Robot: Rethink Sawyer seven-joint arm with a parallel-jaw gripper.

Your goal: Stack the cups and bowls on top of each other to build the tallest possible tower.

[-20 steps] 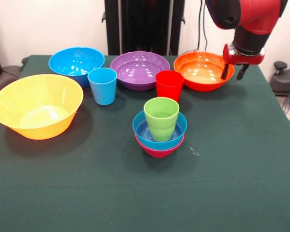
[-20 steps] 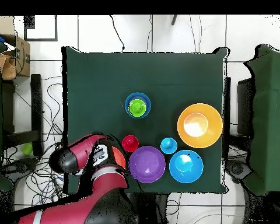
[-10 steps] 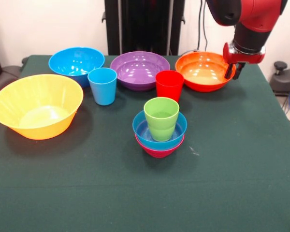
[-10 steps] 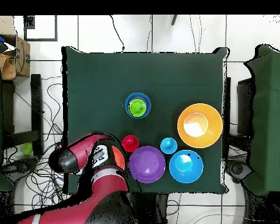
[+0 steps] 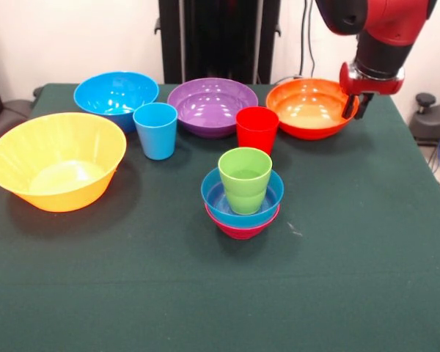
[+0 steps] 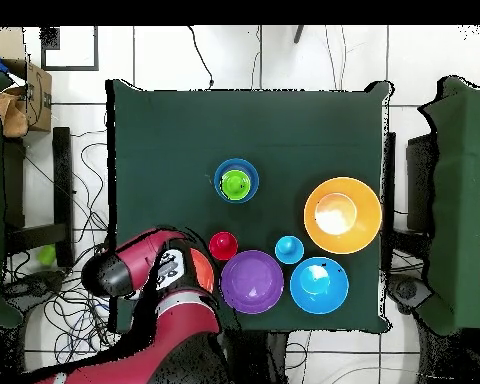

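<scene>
Pincer: the pincer sits at the rim of the red-orange bowl, its fingers drawn close together on the rim — I judge it clenched on that edge, the likely way to lift the bowl.
Tower: the tower stands mid-tabletop — a small magenta bowl underneath, a small blue bowl nested in it, a green cup upright inside.
Yellow-orange bowl: the yellow-orange bowl stands apart, upright, empty.
Back row: the large blue bowl, purple bowl, light blue cup and red cup all look empty.
Tabletop: the tabletop has a dark green cloth.
</scene>
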